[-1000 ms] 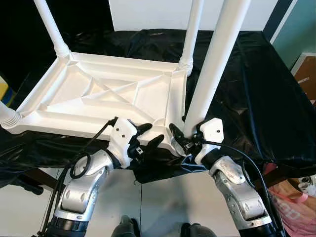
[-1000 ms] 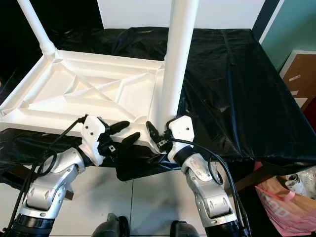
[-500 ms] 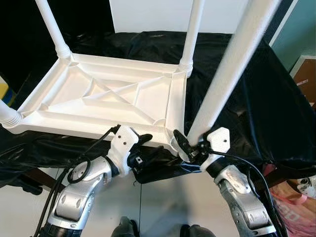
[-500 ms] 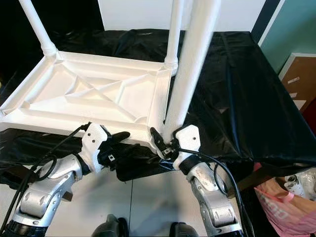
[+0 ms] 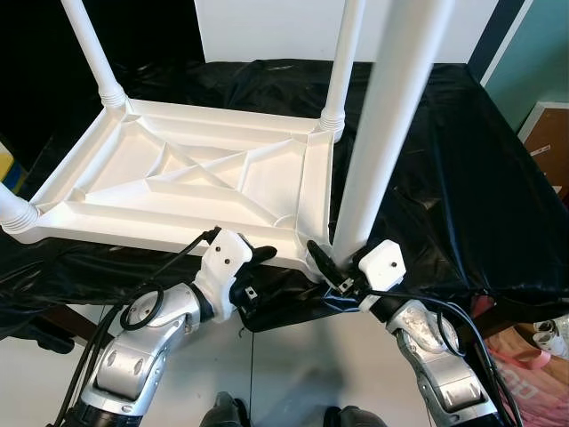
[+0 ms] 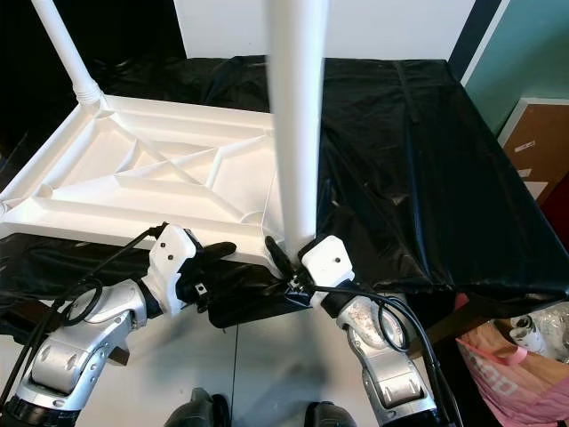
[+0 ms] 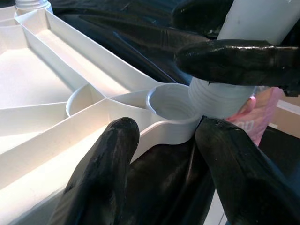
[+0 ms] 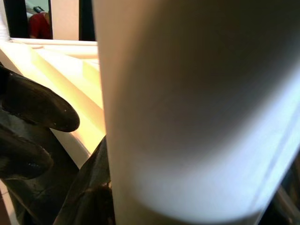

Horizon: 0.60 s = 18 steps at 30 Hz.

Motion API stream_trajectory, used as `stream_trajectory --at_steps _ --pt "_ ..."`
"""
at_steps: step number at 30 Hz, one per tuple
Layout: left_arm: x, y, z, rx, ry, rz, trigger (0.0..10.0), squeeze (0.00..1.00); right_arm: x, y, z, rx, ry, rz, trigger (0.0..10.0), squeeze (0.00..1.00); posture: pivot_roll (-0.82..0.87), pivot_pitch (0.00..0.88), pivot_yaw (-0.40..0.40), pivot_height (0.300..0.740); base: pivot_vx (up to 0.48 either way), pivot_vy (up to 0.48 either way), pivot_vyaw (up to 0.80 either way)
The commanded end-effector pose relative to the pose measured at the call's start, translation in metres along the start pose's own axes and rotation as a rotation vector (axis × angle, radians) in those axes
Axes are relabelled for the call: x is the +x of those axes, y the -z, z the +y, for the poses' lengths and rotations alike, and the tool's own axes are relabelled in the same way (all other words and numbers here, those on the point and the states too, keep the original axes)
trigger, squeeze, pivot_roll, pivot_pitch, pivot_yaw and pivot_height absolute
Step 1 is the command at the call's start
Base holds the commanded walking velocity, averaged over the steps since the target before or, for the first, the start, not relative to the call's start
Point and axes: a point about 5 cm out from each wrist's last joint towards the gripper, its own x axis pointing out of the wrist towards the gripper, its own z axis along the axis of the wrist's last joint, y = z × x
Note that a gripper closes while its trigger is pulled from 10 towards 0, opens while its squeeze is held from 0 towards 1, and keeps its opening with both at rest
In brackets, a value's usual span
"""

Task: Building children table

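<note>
Left wrist view shows the right gripper (image 7: 234, 35) with jaws clamped on a white leg (image 5: 378, 151), its threaded end just beside the empty socket (image 7: 172, 104) at the near right corner of the upturned tabletop (image 5: 178, 178). The left gripper (image 5: 258, 267), jaws apart, straddles that corner. Tabletop lies on a black-covered bench (image 5: 462, 178).

Setting was an indoor room, likely a home or work area. Work surface (image 5: 462, 178) was draped in black plastic sheeting; floor (image 5: 293, 356) was pale tile. A teal wall (image 5: 542, 53) and pink printed bag (image 6: 516, 369) stood past its right edge.
</note>
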Motion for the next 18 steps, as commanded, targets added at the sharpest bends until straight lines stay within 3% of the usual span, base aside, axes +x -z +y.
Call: stream_trajectory --at_steps 1,6,12,18 --pt "0.0 -0.002 -0.006 0.0 0.085 0.004 10.0 0.0 -0.006 0.014 0.003 -0.025 -0.008 0.08 10.0 0.0 0.03 0.135 -0.02 0.74 0.0 0.0 0.0" --pt "-0.001 -0.002 -0.003 0.008 0.079 0.007 10.0 0.0 -0.005 0.011 0.004 0.007 0.031 0.05 10.0 0.0 0.03 0.138 -0.008 0.74 0.0 0.0 0.0" --pt "0.001 -0.003 0.004 0.019 0.054 0.009 10.0 0.0 -0.01 0.015 -0.017 0.189 0.238 0.06 10.0 0.0 0.02 0.138 0.001 0.74 0.0 0.0 0.0" --pt "0.002 -0.002 0.007 0.023 0.047 0.011 10.0 0.0 -0.016 0.02 -0.026 0.232 0.311 0.079 10.0 0.0 0.01 0.137 0.002 0.74 0.0 0.0 0.0"
